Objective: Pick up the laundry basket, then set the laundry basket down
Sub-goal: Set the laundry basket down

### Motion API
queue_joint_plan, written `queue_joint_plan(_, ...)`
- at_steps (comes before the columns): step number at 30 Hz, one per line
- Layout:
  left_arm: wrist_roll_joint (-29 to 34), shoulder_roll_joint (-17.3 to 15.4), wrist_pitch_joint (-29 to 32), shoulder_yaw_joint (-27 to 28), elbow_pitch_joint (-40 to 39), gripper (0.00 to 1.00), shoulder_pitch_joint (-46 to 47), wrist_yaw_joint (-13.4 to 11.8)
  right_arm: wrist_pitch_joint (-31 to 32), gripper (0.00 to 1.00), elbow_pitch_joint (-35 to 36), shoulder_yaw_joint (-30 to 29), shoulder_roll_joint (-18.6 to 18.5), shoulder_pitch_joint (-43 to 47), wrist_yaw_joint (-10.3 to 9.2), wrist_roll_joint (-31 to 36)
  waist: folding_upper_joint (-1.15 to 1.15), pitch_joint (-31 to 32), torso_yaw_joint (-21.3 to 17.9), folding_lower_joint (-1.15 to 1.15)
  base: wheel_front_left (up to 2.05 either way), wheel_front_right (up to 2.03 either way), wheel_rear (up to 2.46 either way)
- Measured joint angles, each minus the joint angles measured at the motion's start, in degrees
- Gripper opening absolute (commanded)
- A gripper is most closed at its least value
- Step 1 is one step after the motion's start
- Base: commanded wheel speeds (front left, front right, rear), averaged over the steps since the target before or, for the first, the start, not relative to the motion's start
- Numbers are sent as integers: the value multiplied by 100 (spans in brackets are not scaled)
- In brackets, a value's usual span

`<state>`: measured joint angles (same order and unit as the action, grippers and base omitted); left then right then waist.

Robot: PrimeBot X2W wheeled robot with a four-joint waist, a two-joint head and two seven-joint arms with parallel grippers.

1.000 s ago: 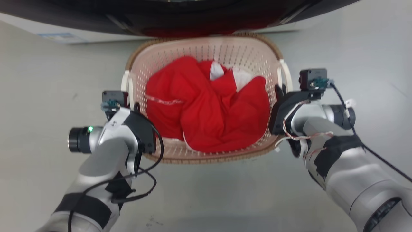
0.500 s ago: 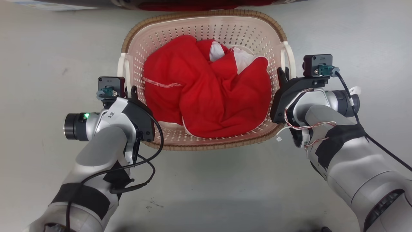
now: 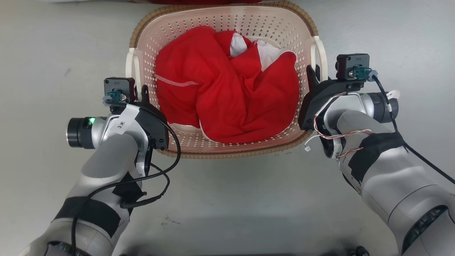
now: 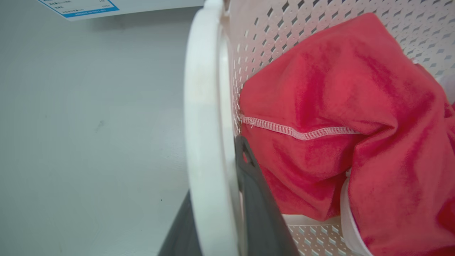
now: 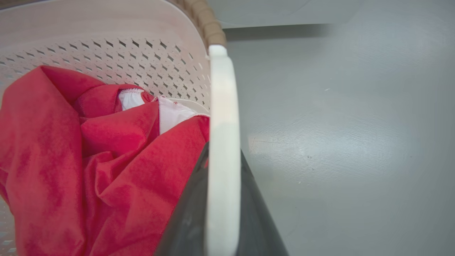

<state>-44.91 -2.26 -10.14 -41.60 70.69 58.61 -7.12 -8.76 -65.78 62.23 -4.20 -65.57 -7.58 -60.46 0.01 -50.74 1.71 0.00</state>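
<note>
Stiff, probably light laundry basket (image 3: pixel 227 21), soft red laundry (image 3: pixel 227 96) inside, over grey floor (image 3: pixel 227 199) between your arms. Your left gripper (image 3: pixel 140 94) and right gripper (image 3: pixel 315 73) each pinch white side handle (image 5: pixel 222 117): firmest hold, raise level

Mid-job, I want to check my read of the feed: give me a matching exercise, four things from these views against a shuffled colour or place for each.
Things
1. red cloth
2. rim of the laundry basket
3. left handle
4. floor

Matches
A. grey, all around the basket
B. white, between the fingers of the left gripper
C. heaped inside the basket
D. brown, woven look

Pairs: 1-C, 2-D, 3-B, 4-A
</note>
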Motion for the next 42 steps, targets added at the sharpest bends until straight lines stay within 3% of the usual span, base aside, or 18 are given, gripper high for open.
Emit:
queue_joint_plan(4, 3, 0, -52, -1, 20, 0, 0, 0, -47, 4, 2, 16, -1, -4, 0, 0, -1, -25, -6, -1, 0, 0, 0)
queue_joint_plan(5, 3, 0, -62, -1, 25, 0, 0, 0, -51, 14, 4, 24, -1, -4, 0, 0, -1, -26, -7, 0, 0, 0, 0)
queue_joint_plan(6, 3, 1, -62, -1, 31, 6, 0, 0, -65, 22, 4, 31, -1, -4, 0, -1, -1, -27, -8, 0, 0, 0, 0)
queue_joint_plan(8, 4, 1, -66, -4, 41, 32, 3, 0, -66, 33, 5, 56, 2, -4, 0, -1, -1, -27, -9, 0, 0, 0, 0)
queue_joint_plan(9, 4, 10, -65, -7, 53, 36, 3, 0, -68, 42, 18, 66, 8, -4, 0, -1, -1, -26, -10, 0, 0, 0, 0)
queue_joint_plan(10, 4, 19, -65, -7, 60, 44, 3, 0, -75, 59, 22, 70, 21, -4, 0, -1, 0, -25, -11, 0, 0, 0, 0)
queue_joint_plan(11, 4, 24, -65, -7, 65, 68, 3, 0, -82, 96, 22, 76, 30, -4, 0, -2, 0, -22, -11, 0, 0, 0, 0)
queue_joint_plan(12, 4, 29, -67, -5, 70, 96, 3, 0, -89, 100, 24, 78, 34, -4, 0, -3, 0, -18, -11, 0, 0, 0, 0)
queue_joint_plan(13, 4, 36, -86, -4, 78, 100, 3, 0, -90, 100, 24, 78, 41, -4, 1, -8, 0, -13, -11, 0, 0, 0, 0)
queue_joint_plan(28, 3, 58, -209, 55, 177, 100, -45, 0, -204, 100, -110, 82, 51, 36, 1, -68, 0, 361, -18, 0, 0, 0, 0)
queue_joint_plan(42, 30, 56, -414, 26, -47, 100, -623, 16, -547, 100, -116, -74, 56, 463, 19, -162, -1, 1182, -114, -1, 0, 0, 0)
